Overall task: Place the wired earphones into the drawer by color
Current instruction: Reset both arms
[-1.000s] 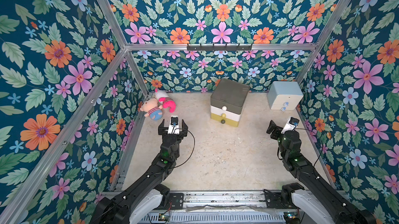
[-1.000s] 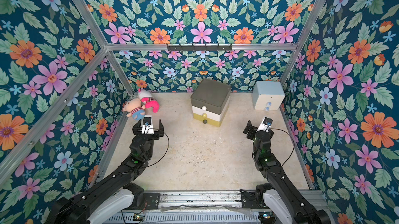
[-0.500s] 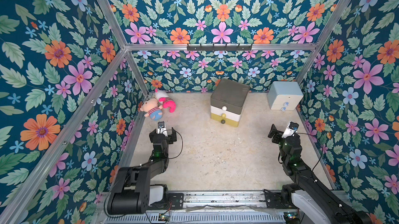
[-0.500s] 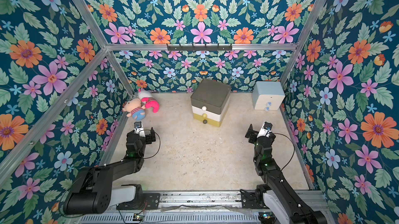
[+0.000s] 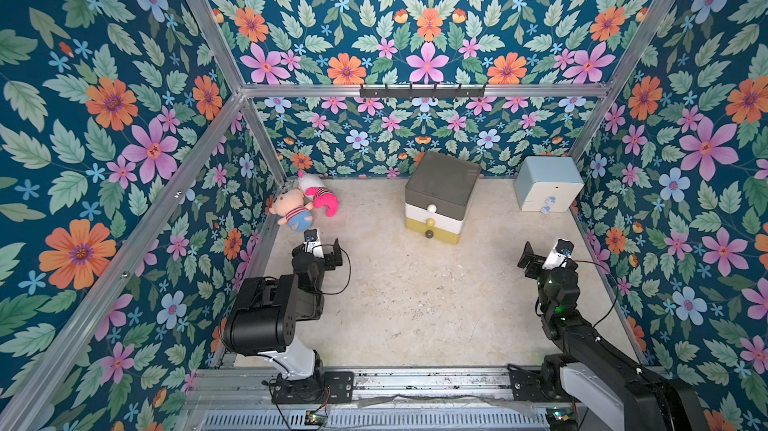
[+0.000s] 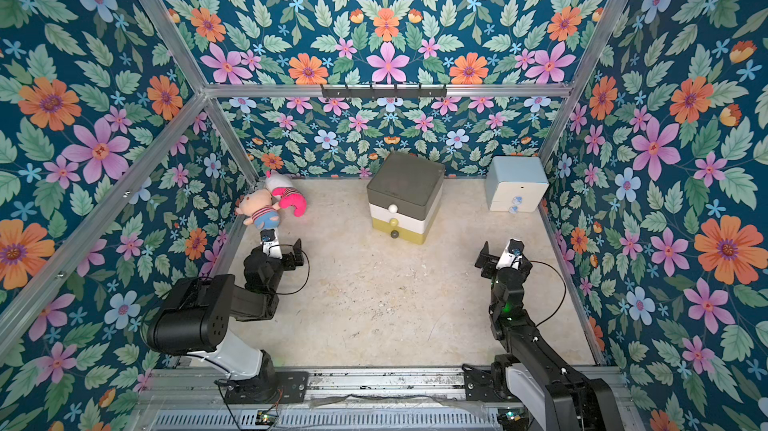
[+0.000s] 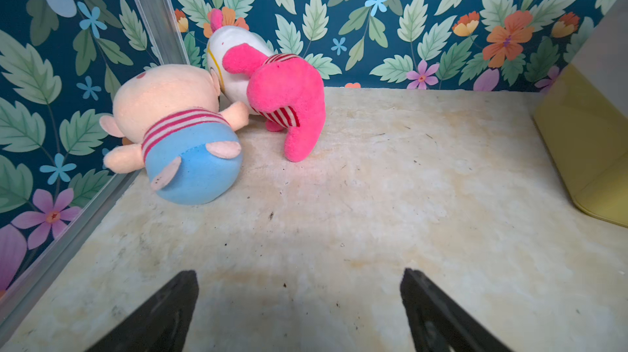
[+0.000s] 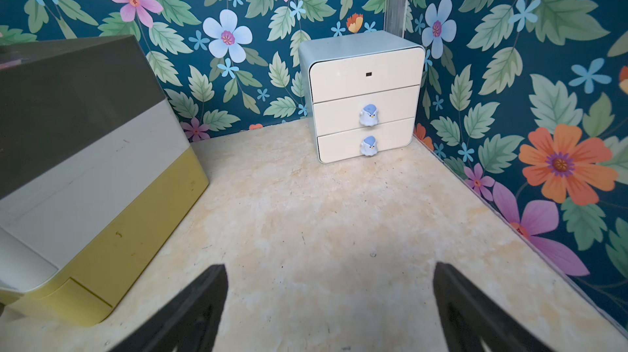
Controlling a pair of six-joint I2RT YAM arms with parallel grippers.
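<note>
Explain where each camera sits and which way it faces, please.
Top views: high above the robot's base, looking down and forward over the whole table; both arms show, left gripper and right gripper open.
Left wrist: on the left arm, low, facing the plush toys in the far-left corner; its two fingertips show.
Right wrist: on the right arm, low, facing the cabinet; its two fingertips show.
Shared: both wrist views catch part of the drawer; both top views show all these things.
</note>
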